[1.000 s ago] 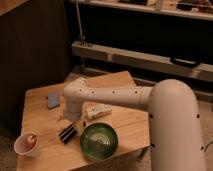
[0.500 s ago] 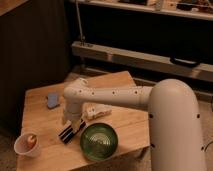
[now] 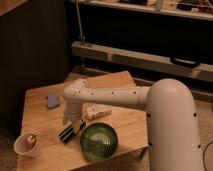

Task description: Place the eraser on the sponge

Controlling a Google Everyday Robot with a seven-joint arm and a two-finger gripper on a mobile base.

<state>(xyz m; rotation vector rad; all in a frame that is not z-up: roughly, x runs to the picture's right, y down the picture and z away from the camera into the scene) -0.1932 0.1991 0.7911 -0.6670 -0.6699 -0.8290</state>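
Gripper (image 3: 71,123): low over the wooden table (image 3: 125,117), at the eraser's upper end; whether it grips cannot be told; eraser (image 3: 69,133): flat on the table, just left of green bowl (image 3: 99,141); sponge (image 3: 53,101): on the table, apart, farther back-left.

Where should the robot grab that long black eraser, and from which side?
Probably around its middle, across the narrow width, from straight above: the long flat black eraser lies flat on the wooden table, green bowl close beside it. The gripper is right above it.
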